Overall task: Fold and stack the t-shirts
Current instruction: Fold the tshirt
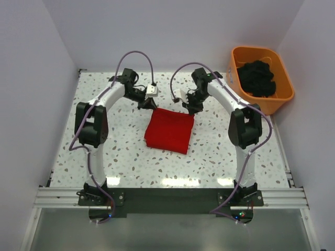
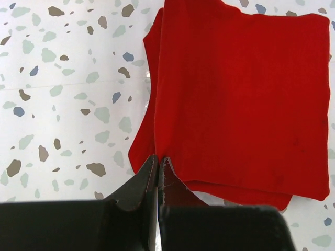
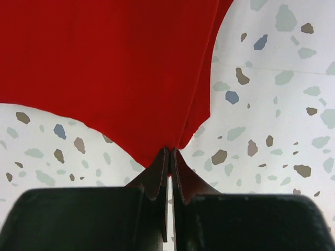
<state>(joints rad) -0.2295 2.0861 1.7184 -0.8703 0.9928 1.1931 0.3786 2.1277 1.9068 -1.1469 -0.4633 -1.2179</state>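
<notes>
A red t-shirt (image 1: 169, 130) lies folded into a rectangle in the middle of the speckled table. My left gripper (image 1: 148, 104) is at its far left corner and my right gripper (image 1: 192, 107) at its far right corner. In the left wrist view the shirt (image 2: 241, 99) lies flat in layers, and the left gripper (image 2: 158, 160) is shut with the cloth's edge pinched at its tips. In the right wrist view the shirt (image 3: 115, 68) is drawn to a point into the right gripper (image 3: 170, 151), which is shut on it.
An orange plastic tub (image 1: 282, 97) stands at the back right and holds a heap of black cloth (image 1: 256, 78). White walls close in the table on the left, back and right. A metal rail (image 1: 167, 197) runs along the near edge.
</notes>
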